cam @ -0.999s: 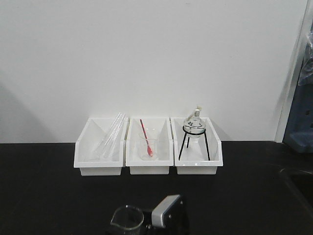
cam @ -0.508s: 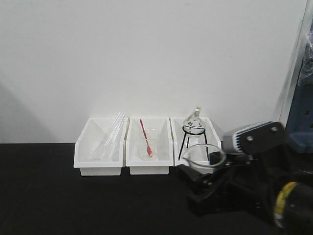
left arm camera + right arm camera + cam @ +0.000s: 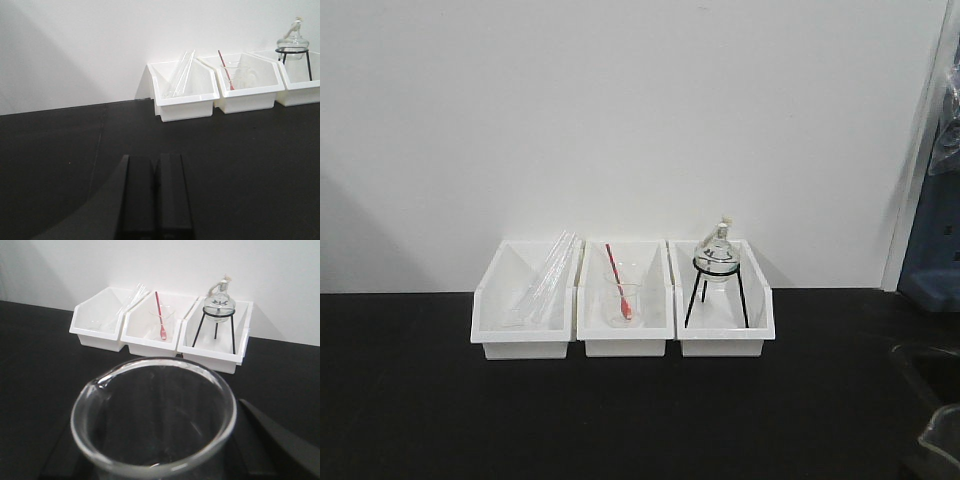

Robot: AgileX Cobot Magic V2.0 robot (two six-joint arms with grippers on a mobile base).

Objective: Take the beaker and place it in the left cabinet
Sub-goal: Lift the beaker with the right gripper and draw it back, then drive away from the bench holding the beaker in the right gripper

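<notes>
Front view: three white bins (image 3: 625, 345) stand in a row on the black counter (image 3: 440, 420) against the wall, with tubes (image 3: 548, 275) in the left one, a red rod (image 3: 618, 280) in the middle one and a flask (image 3: 717, 250) in the right one. Only the right hand shows here, with the beaker at the bottom-right corner.

Left wrist view: the left hand (image 3: 156, 162) hangs over the counter, fingers pressed together with nothing between them, well apart from the bins.

Right wrist view: the beaker (image 3: 155, 412) fills the foreground, upright (spout at the rim's left) and raised off the counter, short of the bins. It sits between the dark fingers (image 3: 280, 440) of the right hand (image 3: 152, 445), which is clamped on it.
</notes>
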